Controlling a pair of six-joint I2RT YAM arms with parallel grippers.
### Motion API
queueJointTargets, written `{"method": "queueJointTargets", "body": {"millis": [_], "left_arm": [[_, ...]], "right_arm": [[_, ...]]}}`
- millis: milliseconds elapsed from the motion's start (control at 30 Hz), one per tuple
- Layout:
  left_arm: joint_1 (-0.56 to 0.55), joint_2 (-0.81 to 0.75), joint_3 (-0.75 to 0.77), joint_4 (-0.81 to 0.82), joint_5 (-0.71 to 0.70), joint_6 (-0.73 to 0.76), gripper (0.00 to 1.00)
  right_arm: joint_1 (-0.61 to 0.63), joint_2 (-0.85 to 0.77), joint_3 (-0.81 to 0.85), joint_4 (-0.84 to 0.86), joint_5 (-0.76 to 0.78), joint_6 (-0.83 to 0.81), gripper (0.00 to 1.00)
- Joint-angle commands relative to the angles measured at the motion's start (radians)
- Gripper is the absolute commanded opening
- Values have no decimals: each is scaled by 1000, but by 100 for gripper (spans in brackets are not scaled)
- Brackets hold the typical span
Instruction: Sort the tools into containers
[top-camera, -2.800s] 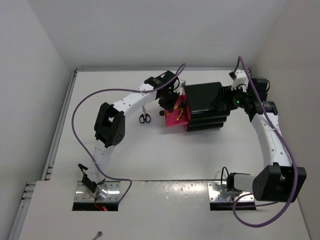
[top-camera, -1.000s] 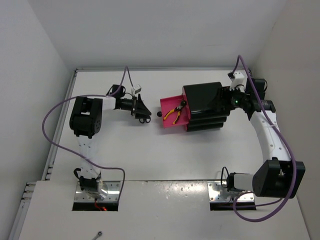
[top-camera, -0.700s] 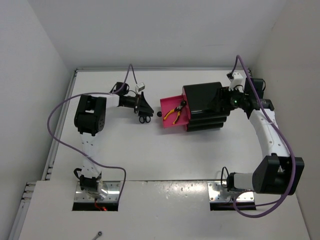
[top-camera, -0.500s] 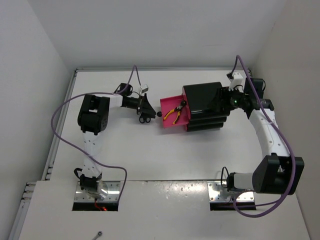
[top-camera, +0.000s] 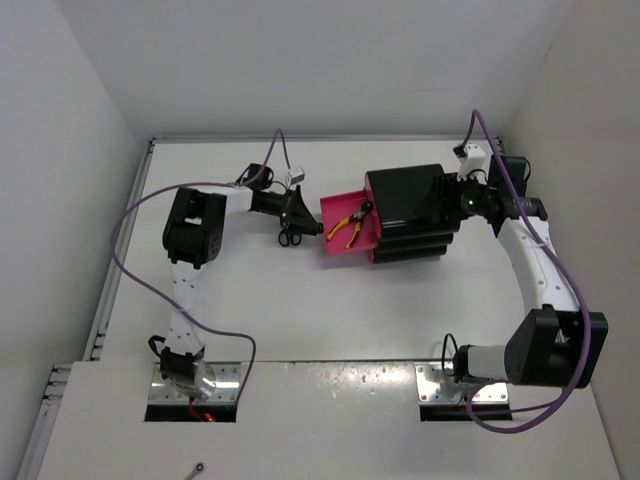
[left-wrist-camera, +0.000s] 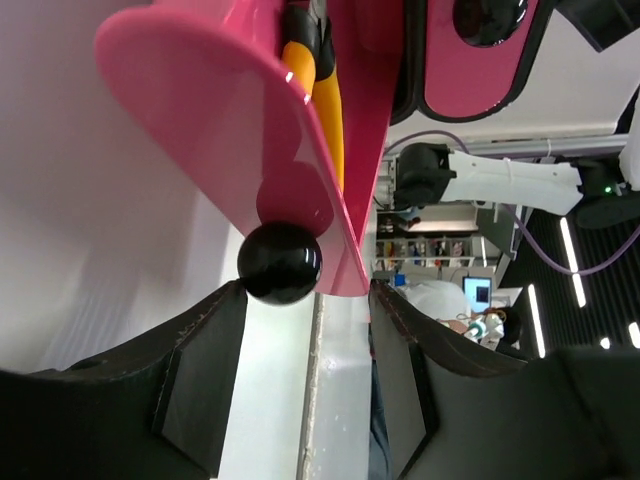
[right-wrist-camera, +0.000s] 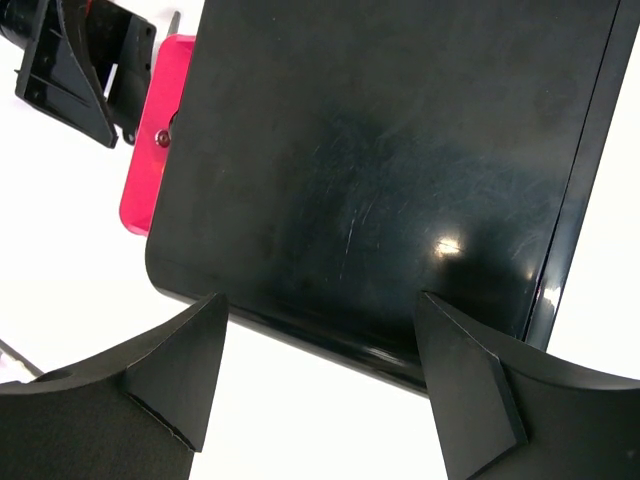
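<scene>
Straddling the knob (left-wrist-camera: 280, 262): left end effector (left-wrist-camera: 305, 300), fingers apart, one on either side.
Container: pink drawer (top-camera: 335, 208) standing out from the black box (top-camera: 410, 200); yellow-handled pliers (top-camera: 350, 222) lie inside.
Tools: scissors (top-camera: 288, 237) on the counter (top-camera: 300, 300), just beside the left end effector.
Other arm: right end effector (right-wrist-camera: 320, 300), fingers apart, at the box's right end.

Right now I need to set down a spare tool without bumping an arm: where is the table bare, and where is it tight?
Bare: the wide middle of the table, bordered by the left arm, the right arm and the black box. Also the far left corner. Tight: around the left gripper, scissors and open drawer.
</scene>
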Motion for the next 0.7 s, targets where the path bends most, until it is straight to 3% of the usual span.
{"method": "queueJointTargets", "body": {"millis": [0,333,667], "left_arm": [[-35,19,37,9,54,29,58],[-58,28,76,0,54,29,31],[-101,37,144,0,45,11,28]], "right_arm": [[7,10,14,19,-8,-7,75],[7,10,14,19,-8,-7,75],[7,10,5,19,-8,-7,75]]}}
